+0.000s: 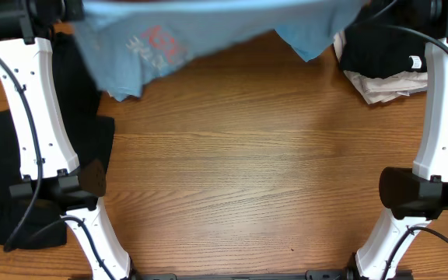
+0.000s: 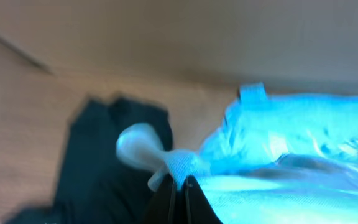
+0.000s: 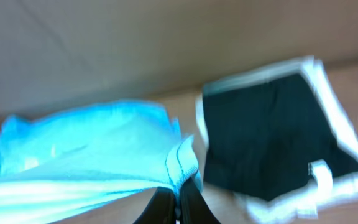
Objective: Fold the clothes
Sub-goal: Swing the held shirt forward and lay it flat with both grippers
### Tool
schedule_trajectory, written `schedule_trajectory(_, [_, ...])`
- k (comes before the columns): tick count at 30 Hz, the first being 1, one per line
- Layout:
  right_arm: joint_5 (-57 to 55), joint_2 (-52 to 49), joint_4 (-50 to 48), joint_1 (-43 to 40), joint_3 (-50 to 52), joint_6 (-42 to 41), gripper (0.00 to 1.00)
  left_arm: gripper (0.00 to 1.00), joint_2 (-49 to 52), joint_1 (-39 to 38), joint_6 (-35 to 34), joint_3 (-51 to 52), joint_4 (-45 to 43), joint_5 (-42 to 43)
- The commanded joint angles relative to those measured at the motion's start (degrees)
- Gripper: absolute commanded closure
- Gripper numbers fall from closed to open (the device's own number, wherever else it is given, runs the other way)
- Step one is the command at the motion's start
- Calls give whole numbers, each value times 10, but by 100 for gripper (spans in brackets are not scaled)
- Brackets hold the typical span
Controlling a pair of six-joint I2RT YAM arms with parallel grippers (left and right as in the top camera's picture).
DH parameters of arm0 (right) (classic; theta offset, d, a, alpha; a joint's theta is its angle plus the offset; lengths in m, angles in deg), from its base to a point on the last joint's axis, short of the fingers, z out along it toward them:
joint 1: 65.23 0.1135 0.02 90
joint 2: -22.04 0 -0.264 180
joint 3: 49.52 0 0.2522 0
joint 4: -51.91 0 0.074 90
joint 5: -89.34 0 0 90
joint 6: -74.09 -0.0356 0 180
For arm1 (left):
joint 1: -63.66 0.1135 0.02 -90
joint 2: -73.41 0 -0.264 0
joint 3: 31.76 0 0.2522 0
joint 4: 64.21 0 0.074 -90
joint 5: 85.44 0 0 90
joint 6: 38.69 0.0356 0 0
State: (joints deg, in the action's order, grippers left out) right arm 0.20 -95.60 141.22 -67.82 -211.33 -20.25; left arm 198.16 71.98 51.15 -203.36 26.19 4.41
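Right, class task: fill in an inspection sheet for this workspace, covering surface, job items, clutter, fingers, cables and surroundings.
Surface: wooden table, brown grain.
Job's things: light blue T-shirt, held up at the far edge, blurred.
Clutter: black garment under the left arm; black and white folded pile at far right.
Fingers: left fingers shut on T-shirt fabric; right fingers shut on a stitched edge.
Cables: black cables run along both arms.
Surroundings: plain wall behind the table.

The light blue T-shirt (image 1: pixel 208 27) stretches wide and blurred across the table's (image 1: pixel 232 171) far edge, orange-and-white lettering showing, both ends drooping.
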Motion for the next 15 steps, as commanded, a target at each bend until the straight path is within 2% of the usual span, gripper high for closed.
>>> schedule_trajectory(1, [7,43,54,-7,-11,-32,96,96,-34,3,-44,-17,44,32])
schedule_trajectory(9, [8,99,212,-7,-11,-94,96,96,-70,3,-45,-17,202,15])
schedule_trajectory(15, [46,146,215,-3,44,-110,96,96,-90,1,-43,12,202,59])
